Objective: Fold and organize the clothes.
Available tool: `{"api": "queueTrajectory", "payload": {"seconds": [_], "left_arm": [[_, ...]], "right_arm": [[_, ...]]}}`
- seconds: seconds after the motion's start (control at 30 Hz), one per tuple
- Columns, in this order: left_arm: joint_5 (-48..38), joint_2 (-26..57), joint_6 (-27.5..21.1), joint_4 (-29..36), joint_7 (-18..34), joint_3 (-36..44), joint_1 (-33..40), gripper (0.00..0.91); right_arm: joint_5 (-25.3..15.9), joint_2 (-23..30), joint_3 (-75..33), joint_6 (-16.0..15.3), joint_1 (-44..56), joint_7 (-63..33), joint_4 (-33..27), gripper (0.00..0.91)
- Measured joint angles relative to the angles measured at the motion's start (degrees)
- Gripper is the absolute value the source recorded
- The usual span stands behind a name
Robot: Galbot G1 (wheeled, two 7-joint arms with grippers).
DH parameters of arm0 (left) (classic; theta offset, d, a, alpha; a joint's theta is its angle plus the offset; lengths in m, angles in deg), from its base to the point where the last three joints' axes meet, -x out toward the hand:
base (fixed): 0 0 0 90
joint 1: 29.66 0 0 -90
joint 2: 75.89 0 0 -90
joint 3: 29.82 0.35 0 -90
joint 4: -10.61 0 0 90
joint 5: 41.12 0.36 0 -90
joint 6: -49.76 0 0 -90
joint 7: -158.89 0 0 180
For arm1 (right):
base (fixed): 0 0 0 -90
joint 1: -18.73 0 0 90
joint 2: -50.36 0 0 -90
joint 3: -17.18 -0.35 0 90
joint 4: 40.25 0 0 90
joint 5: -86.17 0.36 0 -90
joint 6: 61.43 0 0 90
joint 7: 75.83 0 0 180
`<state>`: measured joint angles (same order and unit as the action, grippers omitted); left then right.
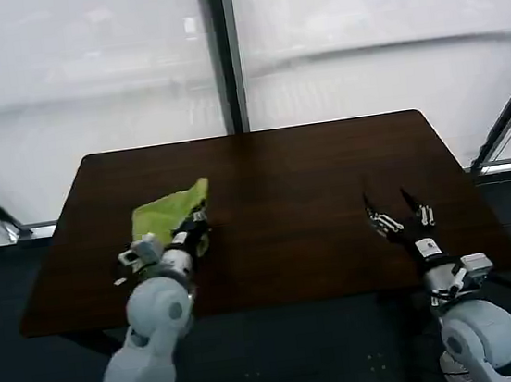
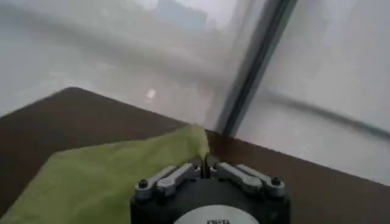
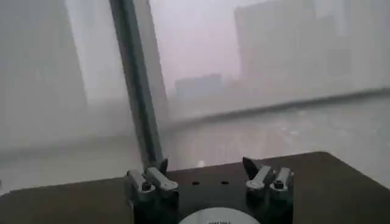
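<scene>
Showing, at lower left of the head view, the left gripper [image 1: 196, 224] pinched closed on a raised fold of the lime T-shirt [image 1: 169, 213] lying left of centre on the dark brown table [image 1: 313, 203], while the right gripper [image 1: 394, 207] hovers spread wide and empty at right.

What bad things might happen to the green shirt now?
1. The left gripper is shut on the T-shirt and pinches just one thin corner of it, so the cloth might slip out if the arm pulls fast.
2. The T-shirt lies bunched on the left part of the table, so pulling might drag the whole bundle instead of opening it.
3. The right gripper is open, far off on the right side, too far to help.
</scene>
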<state>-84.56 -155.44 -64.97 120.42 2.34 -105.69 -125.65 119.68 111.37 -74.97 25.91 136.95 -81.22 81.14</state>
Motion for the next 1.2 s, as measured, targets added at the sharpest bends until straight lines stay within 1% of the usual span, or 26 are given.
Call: {"api": "queueTrajectory", "payload": {"seconds": [0.13, 0.2, 0.27, 0.33, 0.5, 0.57, 0.63, 0.73, 0.83, 0.97, 1.0, 1.03, 1.13, 1.2], "left_arm": [[3.57, -5.15, -0.17, -1.86, -1.37, 2.76, 0.48, 0.878], [5.51, -6.28, -0.01, -1.48, -2.87, 3.69, 0.37, 0.878], [8.40, -6.80, 0.88, -0.10, -4.50, 4.43, -0.03, 0.878], [10.85, -6.82, 1.65, 1.58, -6.41, 4.65, -0.51, 0.878], [16.38, -5.00, 4.37, 6.49, -10.89, 3.46, -2.64, 0.878], [17.31, -3.41, 5.20, 7.85, -11.52, 2.09, -3.62, 0.878], [17.02, -1.75, 5.51, 8.92, -11.45, 0.56, -4.69, 0.878], [17.09, 0.63, 5.89, 10.23, -11.27, -1.83, -6.05, 0.878], [17.78, 2.14, 6.19, 11.03, -11.25, -3.63, -7.38, 0.878], [18.81, 2.68, 6.74, 11.10, -11.25, -4.90, -8.93, 0.878], [18.97, 2.73, 6.83, 11.12, -11.25, -5.11, -9.18, 0.878], [19.09, 2.81, 6.92, 11.20, -11.26, -5.35, -9.49, 0.878], [19.13, 3.08, 7.00, 11.42, -11.24, -5.93, -10.05, 0.878], [19.13, 3.22, 7.05, 11.58, -11.24, -6.27, -10.42, 0.878]], "right_arm": [[-0.91, -1.03, 1.29, -1.41, -2.15, 0.43, -1.07, 0.878], [-1.16, -1.61, 2.03, -2.56, -3.55, 0.43, -1.76, 0.878], [-0.25, -2.15, 3.01, -4.36, -5.27, 0.09, -2.37, 0.878], [1.96, -2.56, 4.20, -7.00, -7.04, -0.38, -2.37, 0.878], [9.48, -2.89, 9.42, -15.56, -12.09, -3.63, -2.77, 0.878], [10.86, -2.49, 12.49, -18.36, -14.13, -5.92, -3.32, 0.878], [11.73, -1.85, 15.88, -20.07, -16.27, -8.13, -4.20, 0.878], [12.71, -0.63, 20.90, -21.57, -19.55, -8.64, -5.80, 0.878], [14.73, 0.85, 25.21, -23.72, -22.85, -8.68, -7.68, 0.878], [15.08, 2.88, 29.36, -25.26, -26.72, -8.88, -9.99, 0.878], [15.07, 3.32, 30.12, -25.37, -27.50, -8.95, -10.56, 0.848], [14.98, 3.86, 30.94, -25.43, -28.43, -9.02, -11.36, 0.800], [15.05, 5.43, 32.78, -25.50, -30.62, -8.93, -13.57, 0.741], [15.17, 6.32, 33.56, -25.54, -31.70, -8.55, -15.02, 0.731]]}}
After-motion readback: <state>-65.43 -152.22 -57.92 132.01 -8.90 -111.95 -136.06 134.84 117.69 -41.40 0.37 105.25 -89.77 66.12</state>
